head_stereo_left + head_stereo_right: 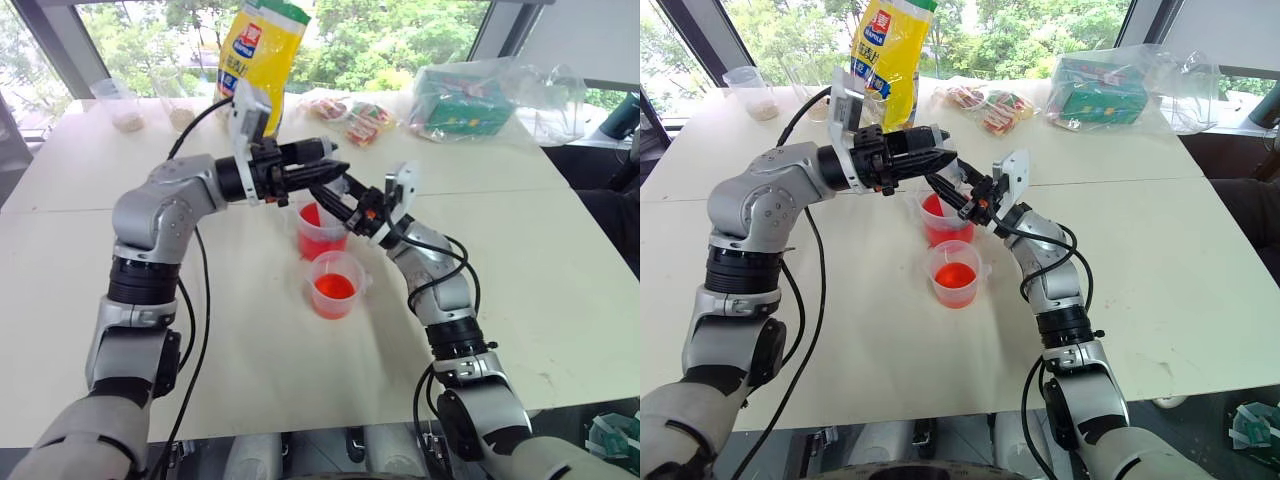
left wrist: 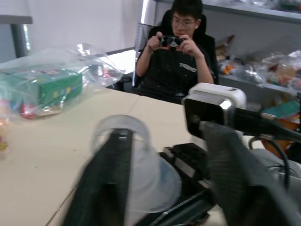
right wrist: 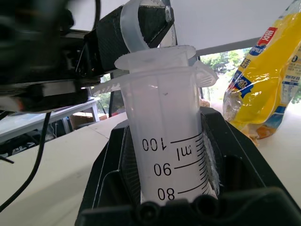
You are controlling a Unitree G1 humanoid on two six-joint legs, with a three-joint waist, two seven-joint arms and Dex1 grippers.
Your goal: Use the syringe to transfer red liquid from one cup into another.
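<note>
My right gripper (image 1: 352,208) is shut on the clear barrel of the syringe (image 3: 171,155). It holds the syringe tilted above the taller cup (image 1: 322,238), which contains red liquid. The syringe's tip is hidden. My left gripper (image 1: 328,170) reaches in from the left at the plunger's end. The plunger's ring (image 2: 123,134) sits around one of its fingers, with a gap to the other. The smaller flared cup (image 1: 335,288) stands just in front of the taller one, with red liquid in its bottom.
At the table's far side are a yellow bag (image 1: 258,50), snack packets (image 1: 355,115), a green box in a plastic bag (image 1: 462,100) and two small cups (image 1: 120,105). A person (image 2: 181,52) sits beyond the table's right end.
</note>
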